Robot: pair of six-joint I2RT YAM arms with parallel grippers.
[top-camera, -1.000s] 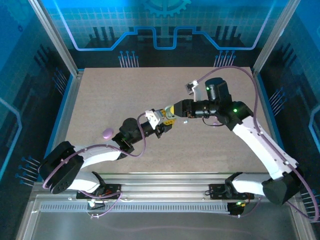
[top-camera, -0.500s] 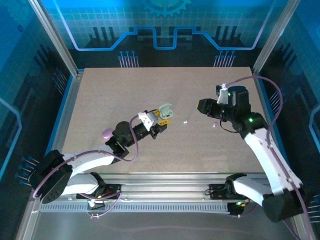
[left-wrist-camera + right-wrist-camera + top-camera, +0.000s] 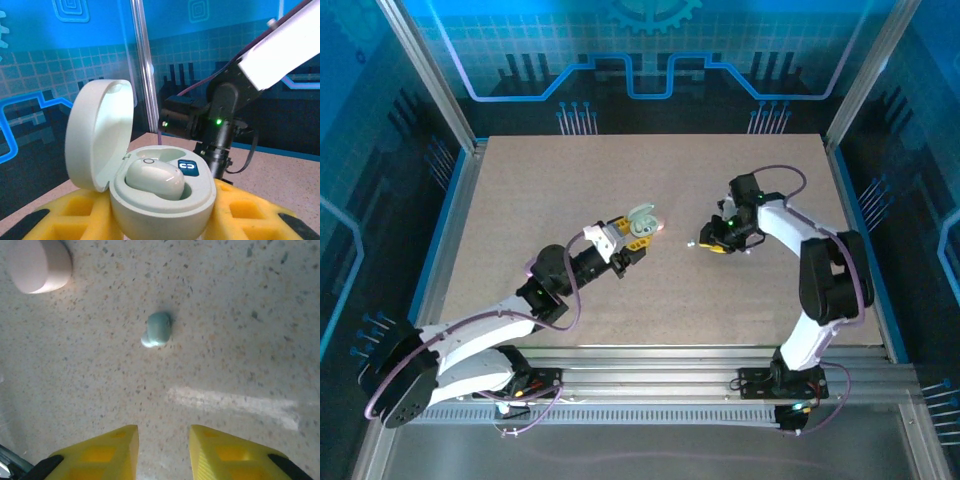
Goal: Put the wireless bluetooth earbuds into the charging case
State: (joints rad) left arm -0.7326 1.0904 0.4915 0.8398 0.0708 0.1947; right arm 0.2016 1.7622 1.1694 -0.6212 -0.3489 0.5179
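The pale green charging case [image 3: 160, 200] stands open, lid [image 3: 97, 132] tipped back to the left, and my left gripper [image 3: 165, 222] is shut on its base. One whitish earbud [image 3: 152, 177] sits in a well of the case. From above, the case [image 3: 642, 215] hangs over the table's middle. A small green earbud [image 3: 157, 330] lies loose on the table, ahead of my right gripper [image 3: 164, 432], which is open and points down with nothing between its yellow fingers. From above, that earbud [image 3: 692, 241] lies just left of the right gripper [image 3: 710, 244].
A pink rounded thing [image 3: 37, 265] lies on the table beyond the loose earbud, to its left. The right arm [image 3: 220, 125] stands close behind the held case. The speckled tabletop [image 3: 570, 180] is walled by the frame posts [image 3: 430, 80].
The right arm has swung back from the held case and come down over the loose green earbud, its jaws narrowing. The left arm has drawn slightly left, still holding the open case.
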